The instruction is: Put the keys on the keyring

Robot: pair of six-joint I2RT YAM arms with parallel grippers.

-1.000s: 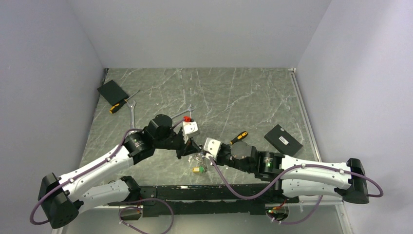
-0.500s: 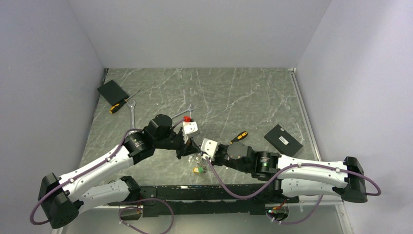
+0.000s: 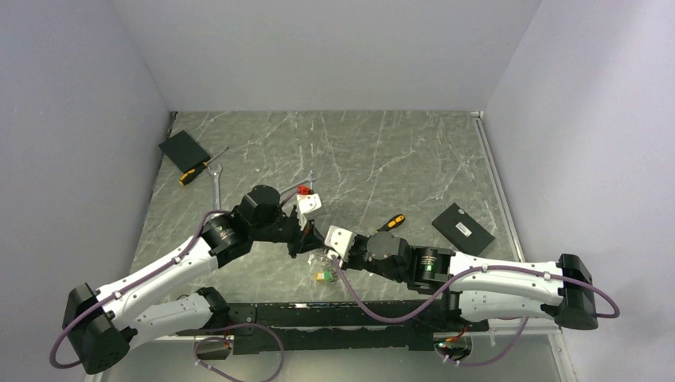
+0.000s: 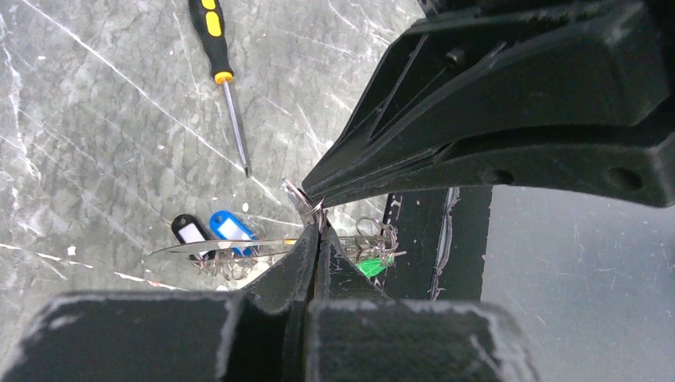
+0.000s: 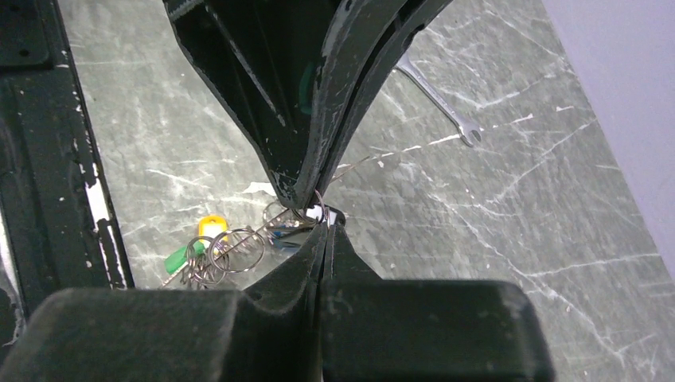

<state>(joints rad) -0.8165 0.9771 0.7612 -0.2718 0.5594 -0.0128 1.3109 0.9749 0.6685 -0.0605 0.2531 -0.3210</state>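
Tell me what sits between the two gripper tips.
Only thin silver wire, apparently the keyring, pinched where the left gripper meets the right gripper; the left wrist view shows it.

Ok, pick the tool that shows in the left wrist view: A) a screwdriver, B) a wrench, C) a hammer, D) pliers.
A: the screwdriver shows at upper left, with a yellow-and-black handle and a thin shaft.

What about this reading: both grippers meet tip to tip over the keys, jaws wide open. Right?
Not wide open. The left gripper and the right gripper are both shut, as each wrist view shows. They do meet tip to tip over the keys.
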